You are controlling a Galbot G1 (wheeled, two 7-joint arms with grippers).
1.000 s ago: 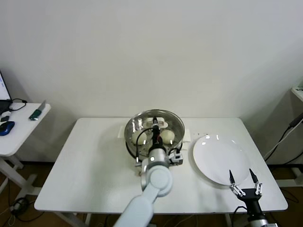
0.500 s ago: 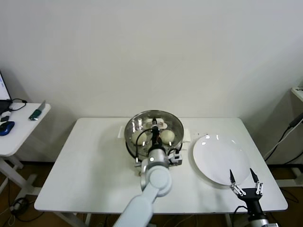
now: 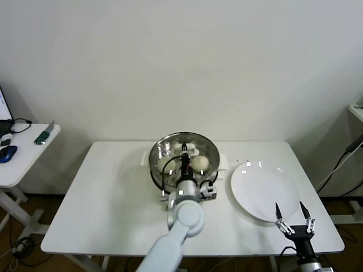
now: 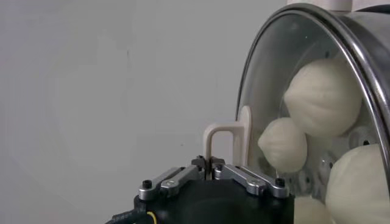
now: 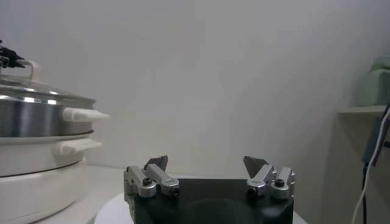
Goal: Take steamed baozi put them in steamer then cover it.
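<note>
The cover (image 3: 195, 146), a clear glass lid with a metal rim, lies on the shiny steel steamer (image 3: 157, 173) at the table's back middle. My left gripper (image 3: 185, 154) is shut on the cover's whitish bar handle (image 4: 226, 137), seen close up with the left gripper (image 4: 211, 165) pinching it. Several cream-white baozi (image 4: 323, 97) show through the glass inside the steamer. My right gripper (image 3: 294, 219) stands open and empty near the table's front right edge. In the right wrist view the right gripper (image 5: 207, 163) is open, with the covered steamer (image 5: 36, 115) farther off.
A flat white plate (image 3: 264, 190) lies bare right of the steamer, just behind my right gripper. The steamer sits on a white pot base (image 5: 36, 176). A small side desk (image 3: 22, 153) with a mouse stands to the left of the white table (image 3: 113, 204).
The cover, held by my left gripper, has sunk slightly onto the steamer. The right arm has not moved.
</note>
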